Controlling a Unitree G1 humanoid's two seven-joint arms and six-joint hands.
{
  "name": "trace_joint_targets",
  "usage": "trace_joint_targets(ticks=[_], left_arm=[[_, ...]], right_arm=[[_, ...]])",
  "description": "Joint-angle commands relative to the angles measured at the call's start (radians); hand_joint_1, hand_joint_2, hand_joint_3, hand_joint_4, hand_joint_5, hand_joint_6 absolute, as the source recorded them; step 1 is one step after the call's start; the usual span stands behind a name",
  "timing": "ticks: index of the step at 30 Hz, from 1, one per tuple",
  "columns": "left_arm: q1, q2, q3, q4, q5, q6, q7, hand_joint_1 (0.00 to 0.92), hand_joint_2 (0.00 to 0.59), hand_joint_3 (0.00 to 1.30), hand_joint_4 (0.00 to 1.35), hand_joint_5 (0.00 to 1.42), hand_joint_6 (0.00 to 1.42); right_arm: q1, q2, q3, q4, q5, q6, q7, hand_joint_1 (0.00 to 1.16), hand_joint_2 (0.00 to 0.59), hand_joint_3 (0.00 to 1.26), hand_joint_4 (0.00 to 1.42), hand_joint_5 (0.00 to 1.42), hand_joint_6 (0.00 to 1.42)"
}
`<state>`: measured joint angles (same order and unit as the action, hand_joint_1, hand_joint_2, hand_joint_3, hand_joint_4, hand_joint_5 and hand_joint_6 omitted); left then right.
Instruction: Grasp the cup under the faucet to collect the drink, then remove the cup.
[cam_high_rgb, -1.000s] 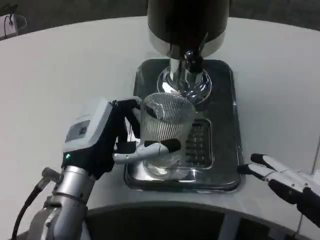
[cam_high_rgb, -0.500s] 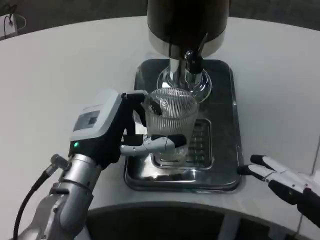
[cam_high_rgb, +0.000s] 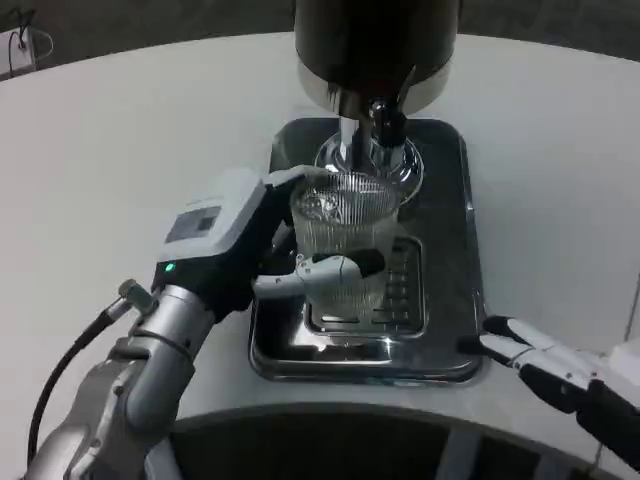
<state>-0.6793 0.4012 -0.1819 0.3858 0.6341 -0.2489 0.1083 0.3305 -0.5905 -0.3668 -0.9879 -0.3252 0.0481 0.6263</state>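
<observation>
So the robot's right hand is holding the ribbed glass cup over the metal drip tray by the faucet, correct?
Not quite: the head view shows the left hand holding the ribbed glass cup over the metal drip tray by the faucet. The right hand hovers open beside the tray.

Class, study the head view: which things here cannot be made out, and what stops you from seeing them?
1. Dark drink dispenser: its top is cut off by the upper edge.
2. Ribbed clear glass cup: any liquid inside cannot be told through the ribbing.
3. Left hand: its inner fingers are hidden behind the cup.
4. Right hand: its wrist is cut off by the right edge.
</observation>
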Motion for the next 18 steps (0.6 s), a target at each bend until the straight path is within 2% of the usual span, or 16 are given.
trace_joint_targets(ticks=[1, 8, 18], left_arm=[[-0.015, 0.012, -0.005, -0.005, -0.017, 0.01, -0.033, 0.078, 0.021, 0.26, 0.16, 0.38, 0.71], [-0.031, 0.009, -0.007, -0.035, -0.04, 0.017, -0.073, 0.05, 0.022, 0.17, 0.06, 0.27, 0.57], [-0.014, -0.008, 0.013, -0.124, -0.077, 0.022, -0.101, 0.05, 0.028, 0.14, 0.02, 0.22, 0.5]], right_arm=[[-0.01, -0.007, 0.023, 0.007, -0.008, 0.001, -0.001, 0.49, 0.431, 0.11, 0.01, 0.1, 0.14], [-0.02, -0.013, 0.045, 0.015, -0.011, 0.007, 0.002, 0.48, 0.427, 0.11, 0.01, 0.1, 0.14], [-0.024, -0.015, 0.061, 0.017, -0.007, 0.02, 0.003, 0.48, 0.43, 0.11, 0.01, 0.1, 0.15]])
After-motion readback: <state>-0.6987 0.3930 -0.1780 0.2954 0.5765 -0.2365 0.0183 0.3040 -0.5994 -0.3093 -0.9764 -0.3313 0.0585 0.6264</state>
